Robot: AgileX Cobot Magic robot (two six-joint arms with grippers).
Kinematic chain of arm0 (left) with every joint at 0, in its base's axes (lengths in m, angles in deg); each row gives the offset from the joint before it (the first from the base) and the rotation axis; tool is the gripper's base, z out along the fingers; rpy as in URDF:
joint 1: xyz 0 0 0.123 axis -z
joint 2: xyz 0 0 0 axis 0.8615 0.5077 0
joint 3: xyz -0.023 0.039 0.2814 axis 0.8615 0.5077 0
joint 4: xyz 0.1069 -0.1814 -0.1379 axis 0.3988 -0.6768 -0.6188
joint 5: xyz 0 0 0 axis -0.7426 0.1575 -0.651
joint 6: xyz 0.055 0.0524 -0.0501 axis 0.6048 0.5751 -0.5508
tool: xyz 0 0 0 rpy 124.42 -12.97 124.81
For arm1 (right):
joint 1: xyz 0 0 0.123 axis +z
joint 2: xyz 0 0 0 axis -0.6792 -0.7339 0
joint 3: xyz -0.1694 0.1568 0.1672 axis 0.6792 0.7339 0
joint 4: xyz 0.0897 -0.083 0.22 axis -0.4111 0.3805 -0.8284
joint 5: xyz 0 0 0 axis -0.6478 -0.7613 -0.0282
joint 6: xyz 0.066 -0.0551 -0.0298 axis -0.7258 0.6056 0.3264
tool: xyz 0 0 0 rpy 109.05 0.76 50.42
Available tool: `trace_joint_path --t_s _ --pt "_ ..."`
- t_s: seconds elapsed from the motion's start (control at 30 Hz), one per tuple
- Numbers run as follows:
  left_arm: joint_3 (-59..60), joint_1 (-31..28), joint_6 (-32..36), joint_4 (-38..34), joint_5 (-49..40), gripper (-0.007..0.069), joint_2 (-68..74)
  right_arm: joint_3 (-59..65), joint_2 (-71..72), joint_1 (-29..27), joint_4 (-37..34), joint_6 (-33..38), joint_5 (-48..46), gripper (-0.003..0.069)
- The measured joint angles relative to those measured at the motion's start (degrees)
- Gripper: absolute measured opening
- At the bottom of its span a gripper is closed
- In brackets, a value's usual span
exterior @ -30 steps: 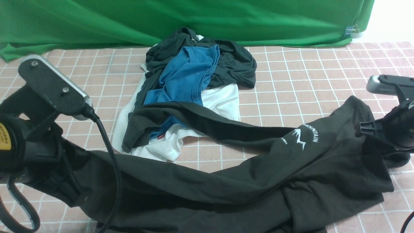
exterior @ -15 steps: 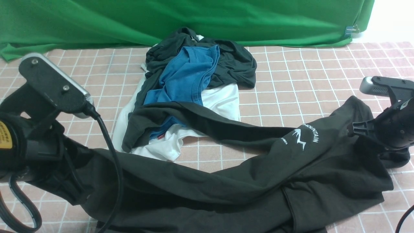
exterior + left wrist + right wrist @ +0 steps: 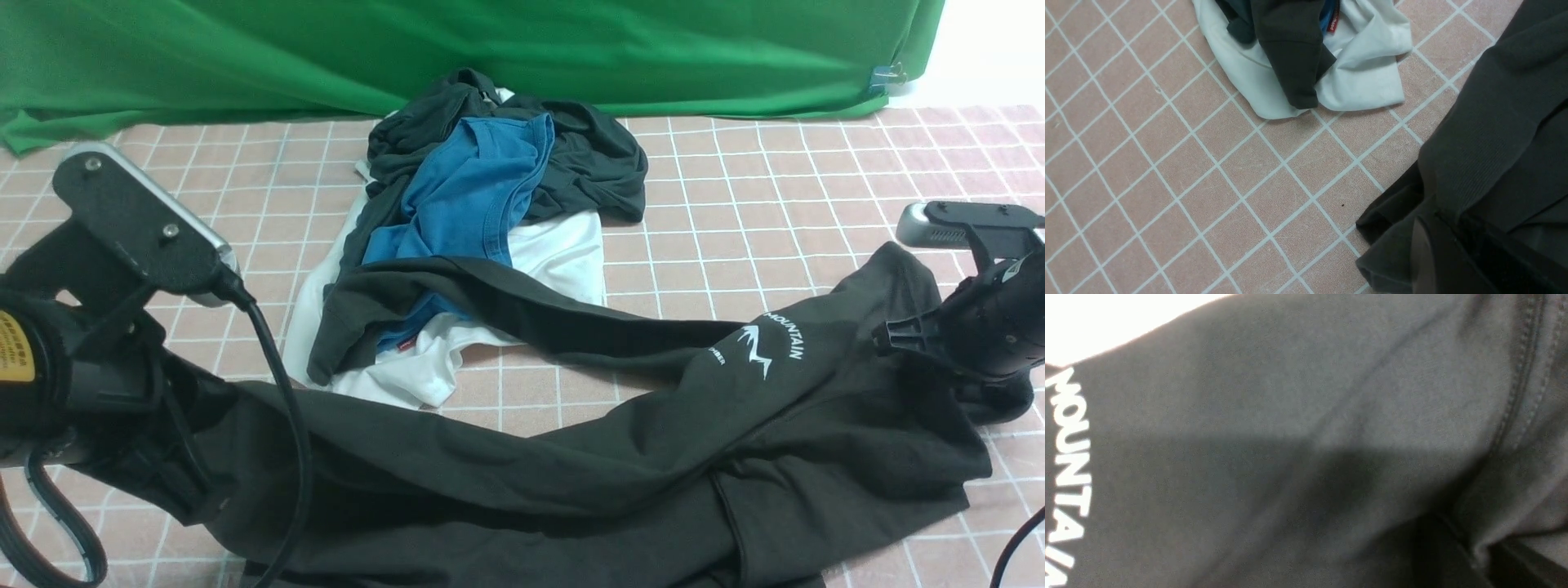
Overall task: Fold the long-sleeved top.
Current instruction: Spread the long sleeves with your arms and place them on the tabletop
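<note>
The black long-sleeved sweatshirt (image 3: 620, 465) sprawls rumpled across the near bench (image 3: 735, 180), one sleeve (image 3: 490, 298) trailing over the heap of other clothes (image 3: 571, 163). The left pincer (image 3: 1427, 261) is clamped on bunched cloth at its left end. The right pincer (image 3: 894, 336) is closed at its right edge near the logo (image 3: 767, 347), apparently gripping fabric. Draw both ends apart evenly and low, so the sleeve slips off the blue T-shirt (image 3: 473, 196) without dragging it.

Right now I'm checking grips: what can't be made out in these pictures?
Right gripper, fingertips: front view, sunk behind the black sweatshirt; right wrist view, only close fabric, hold unclear.
Left gripper: front view, hidden by its own arm.
Logo lettering: right wrist view, cut by the edge.
Red label: left wrist view, too small.
</note>
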Motion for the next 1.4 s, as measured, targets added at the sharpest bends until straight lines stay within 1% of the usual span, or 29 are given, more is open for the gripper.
trace_joint_path --t_s 0.17,0.3,0.37,0.4,0.43,0.47,0.6,0.73,0.83,1.0,1.1,1.2,1.27,1.37,1.4 --pt "-0.2 0.0 0.3 0.9 -0.1 0.0032 -2.2 0.0 7.0 0.0 0.0 0.6 -3.7 0.0055" --pt "-5.3 0.0 0.5 4.8 -0.4 0.0032 -7.9 -3.7 24.2 -1.3 -0.8 0.6 -10.1 0.0055" --pt "-7.2 0.0 0.5 5.7 -0.4 0.0032 -8.6 -5.1 28.4 -2.5 -1.3 0.6 -10.8 0.0055" --pt "-12.1 0.0 0.2 7.5 -0.5 0.0032 -9.1 -8.5 33.5 -4.1 -2.4 0.8 -12.3 0.0055" --pt "-13.2 0.0 0.2 7.7 -0.5 0.0032 -9.2 -9.3 34.4 -4.6 -2.5 0.9 -12.6 0.0055" --pt "-16.5 0.0 0.2 8.4 -0.5 0.0032 -9.1 -11.8 36.9 -5.9 -2.7 0.9 -13.5 0.0055" --pt "-27.9 0.0 0.3 12.0 -1.5 0.0032 -7.5 -21.2 41.0 -7.9 -2.9 1.8 -16.3 0.0055" --pt "-40.0 0.0 0.5 16.0 -3.5 0.0032 -5.0 -31.9 41.4 -8.0 -3.0 2.2 -18.4 0.0055" --pt "-51.6 0.0 2.6 19.1 -5.5 0.0032 -2.3 -43.1 41.2 -8.0 -1.9 2.3 -19.7 0.0055" --pt "-61.7 0.0 4.8 19.8 -6.8 0.0032 -0.4 -53.0 41.2 -8.0 -1.3 2.3 -20.8 0.0055" --pt "-63.3 0.0 5.0 19.4 -8.7 0.0032 -0.4 -56.4 41.2 -8.0 -1.2 2.4 -22.3 0.0055" --pt "-62.5 0.0 5.0 17.8 -13.6 0.0032 0.0 -57.3 41.2 -8.0 -1.2 2.4 -24.1 0.0055" --pt "-60.1 0.0 4.9 16.3 -15.6 0.0032 0.5 -57.0 41.1 -8.0 -1.2 2.3 -25.6 0.0055" --pt "-52.6 0.0 4.5 13.4 -15.8 0.0032 2.4 -53.8 40.1 -8.0 -2.1 1.8 -28.5 0.0055" --pt "-52.1 0.0 4.5 13.3 -15.7 0.0032 2.7 -53.5 40.0 -8.0 -2.1 1.8 -28.7 0.0055"
